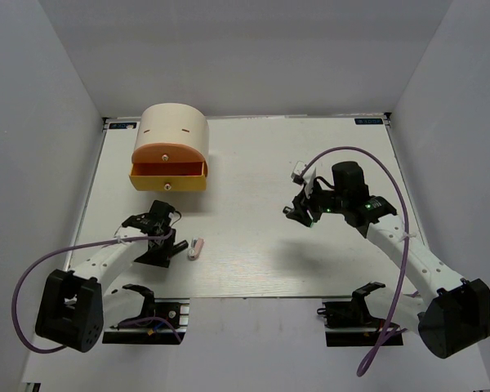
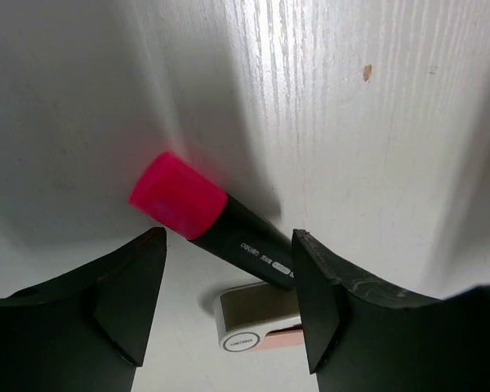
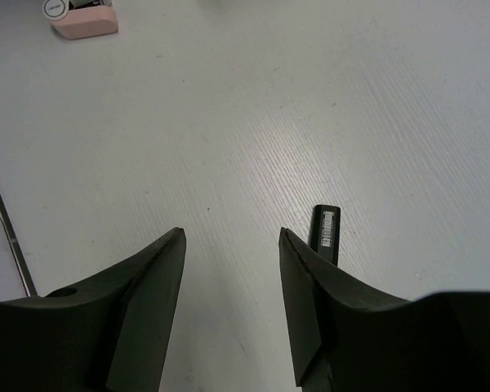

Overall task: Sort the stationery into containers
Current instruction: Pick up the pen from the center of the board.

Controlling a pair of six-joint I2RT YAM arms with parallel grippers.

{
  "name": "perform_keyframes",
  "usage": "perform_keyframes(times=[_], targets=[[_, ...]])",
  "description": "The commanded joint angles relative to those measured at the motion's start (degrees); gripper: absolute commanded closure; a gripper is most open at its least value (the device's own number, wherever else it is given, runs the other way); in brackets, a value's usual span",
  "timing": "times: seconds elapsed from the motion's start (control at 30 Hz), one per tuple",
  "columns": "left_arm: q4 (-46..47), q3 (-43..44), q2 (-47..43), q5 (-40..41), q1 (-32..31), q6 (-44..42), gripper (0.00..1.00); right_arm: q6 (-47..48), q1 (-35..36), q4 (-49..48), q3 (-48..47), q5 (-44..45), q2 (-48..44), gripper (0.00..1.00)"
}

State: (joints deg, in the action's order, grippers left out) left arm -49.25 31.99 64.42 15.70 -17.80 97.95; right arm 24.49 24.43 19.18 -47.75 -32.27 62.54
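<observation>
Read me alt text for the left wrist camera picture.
A pink-capped black highlighter lies on the white table, seen between the fingertips of the open left gripper. A stubby white-pink piece lies by its black end.

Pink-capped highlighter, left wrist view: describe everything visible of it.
Highlighter: short, with a matte black barrel carrying small white print and a bright pink cap, fitted on. It lies flat and diagonal on the white table, cap up-left, beneath the open left end effector. Its tail meets the white-pink piece; contact unclear.

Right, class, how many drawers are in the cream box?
2: an orange drawer on top, and a yellow drawer beneath it, pulled out. Others may be hidden inside the cream box.
</observation>
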Motion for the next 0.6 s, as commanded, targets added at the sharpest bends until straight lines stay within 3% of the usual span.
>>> perform_keyframes(times=[0.0, 0.3, 0.57], targets=[[0.56, 1.59, 1.22, 1.43, 0.22, 1.19, 0.27, 0.56, -0.52, -1.16, 0.9, -1.65, -1.02, 0.45], [1.09, 3.26, 4.57, 3.28, 0.75, 2.24, 0.26, 1.0, -1.13, -0.9, 0.81, -2.36, -1.2, 0.45], [0.56, 4.4, 8.7, 3.28, 0.75, 2.24, 0.33, 1.0, -1.92, -0.38, 0.99, -3.67, -1.81, 0.45]])
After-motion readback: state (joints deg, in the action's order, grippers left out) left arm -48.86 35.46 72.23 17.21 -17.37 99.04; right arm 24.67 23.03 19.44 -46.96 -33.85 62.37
